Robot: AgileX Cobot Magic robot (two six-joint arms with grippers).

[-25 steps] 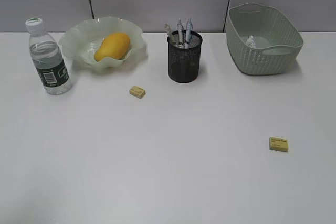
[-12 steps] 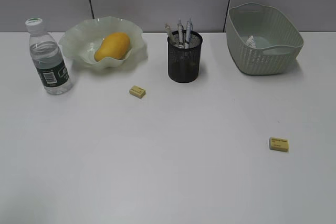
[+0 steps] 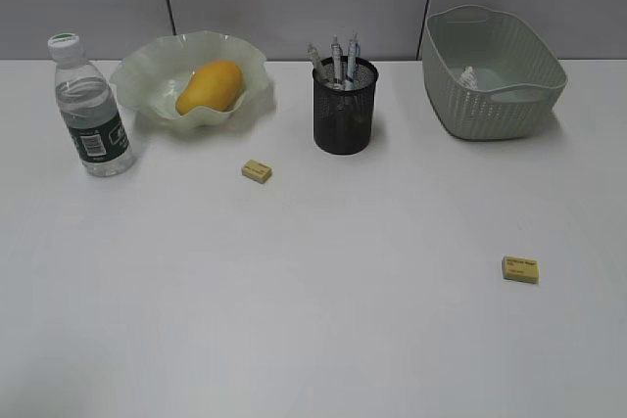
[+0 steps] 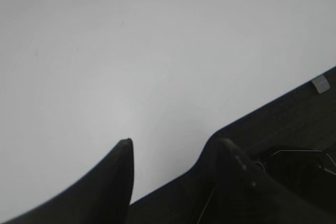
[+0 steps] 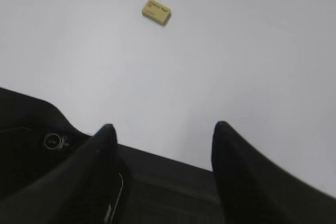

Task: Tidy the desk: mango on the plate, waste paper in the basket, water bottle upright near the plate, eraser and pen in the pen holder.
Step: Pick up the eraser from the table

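Erasers remain: one [image 3: 257,171] left of centre, another [image 3: 520,268] lower right on the bench [image 3: 323,330]. Both grippers, left [image 4: 176,148] and right [image 5: 163,129], hang open, empty; the pen holder [image 3: 344,110] waits upper centre.

Only the wrist views show the robot; the left tool [image 4: 176,153] has two matte black fingers [image 4: 118,182] tapering to blunt, rounded tips, smooth and unmarked, the right-hand one carrying two small pale specks that may be screws; the right tool [image 5: 163,135] has the same pair of broad black fingers [image 5: 239,177], wide at the base, plain, with no markings visible.
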